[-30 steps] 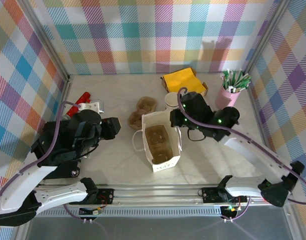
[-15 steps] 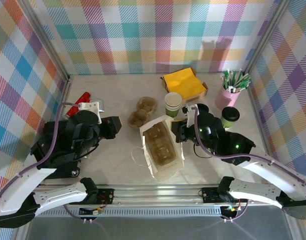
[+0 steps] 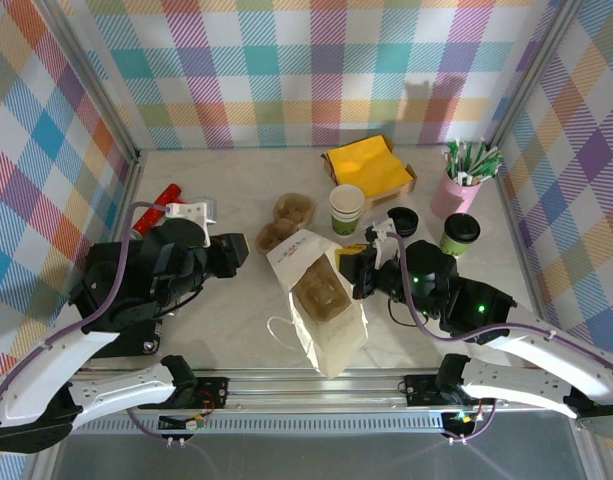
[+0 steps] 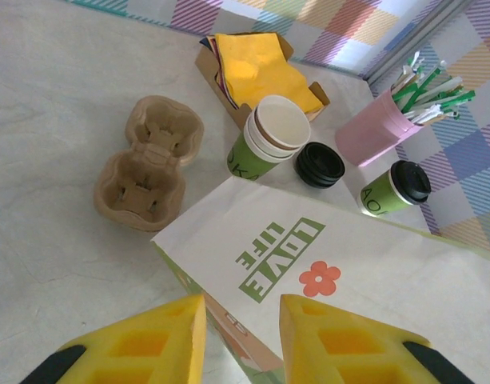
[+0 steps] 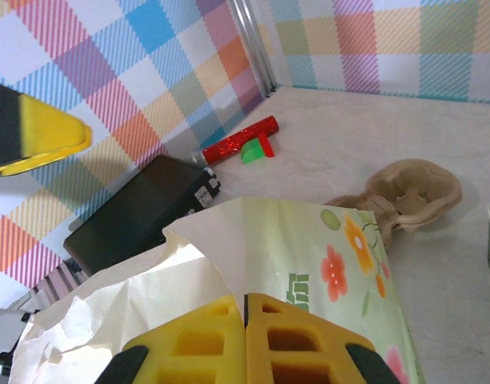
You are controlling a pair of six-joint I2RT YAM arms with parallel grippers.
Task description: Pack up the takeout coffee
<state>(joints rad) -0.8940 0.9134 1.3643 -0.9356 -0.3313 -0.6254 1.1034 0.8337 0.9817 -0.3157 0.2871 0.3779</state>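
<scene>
Right tool (image 5: 245, 300) pressed together, pinching paper bag (image 3: 336, 335) rim. Left tool (image 4: 241, 306) slightly spread, holding nothing, at bag's 10 o'clock. 1 lidded takeout coffee (image 3: 460, 233) upright on table (image 3: 236, 190), at bag's 2 o'clock, just beside pink cup (image 3: 454, 192).

Tally of the items on the table, by kind
1 white paper bag (image 4: 348, 264); 2 carriers in all, 1 pulp cup carrier (image 4: 145, 164) on the table and 1 second carrier (image 3: 321, 295) inside the bag; 1 lidded paper cup (image 4: 392, 190); 1 stack of loose black lids (image 4: 320, 164); 1 stack of lidless cups (image 4: 268, 144), the number nested in it unclear; 1 pink cup (image 4: 372, 132) of green-white sticks (image 4: 432, 92), too bunched to count; 1 cardboard box (image 4: 203, 66) of yellow napkins (image 4: 256, 68); 1 red tube (image 5: 233, 144)
</scene>
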